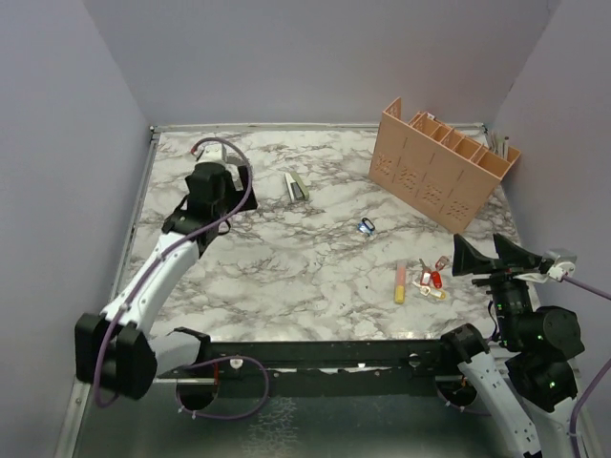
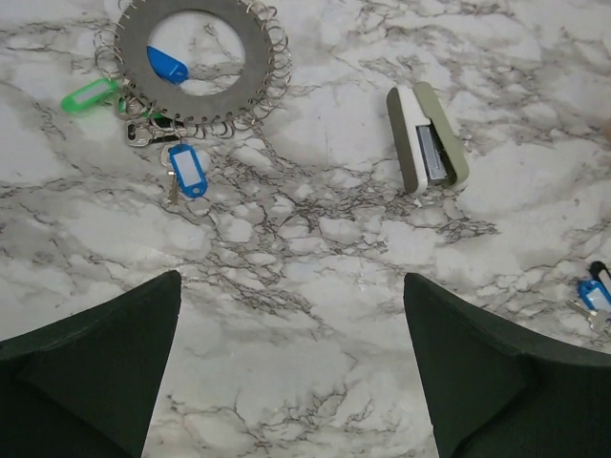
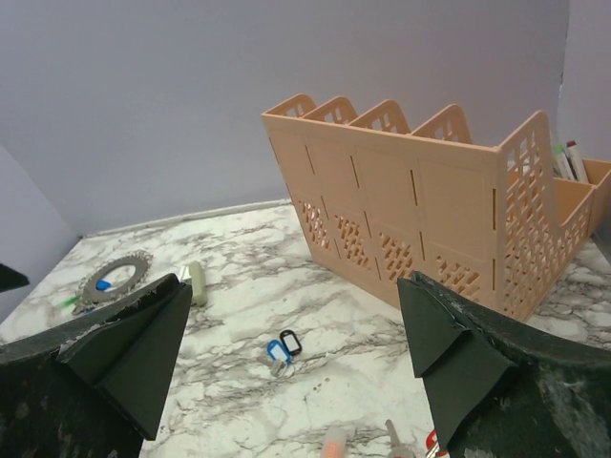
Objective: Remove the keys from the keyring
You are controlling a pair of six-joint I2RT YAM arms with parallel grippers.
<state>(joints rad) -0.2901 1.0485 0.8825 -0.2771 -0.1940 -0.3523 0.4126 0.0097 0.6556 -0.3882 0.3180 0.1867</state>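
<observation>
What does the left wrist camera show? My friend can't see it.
A big grey keyring with blue- and green-tagged keys lies on a marble table, top left, beyond the open left gripper. A stapler lies to its right, and another small blue tag sits at the right edge.

The marble-patterned table (image 1: 286, 286) carries a peach slotted organiser (image 1: 439, 162) at the upper right of the top view. Blue and black tags (image 1: 367, 226) lie near the middle, and an orange marker (image 1: 401, 282) lies just beside a bunch with red and yellow tags (image 1: 431, 281) at the lower right. In the left wrist view the keyring (image 2: 205, 108) lies flat at the upper left with blue- and green-headed keys (image 2: 188, 170) at its band, and a stapler (image 2: 427, 138) lies apart at the upper right.
</observation>
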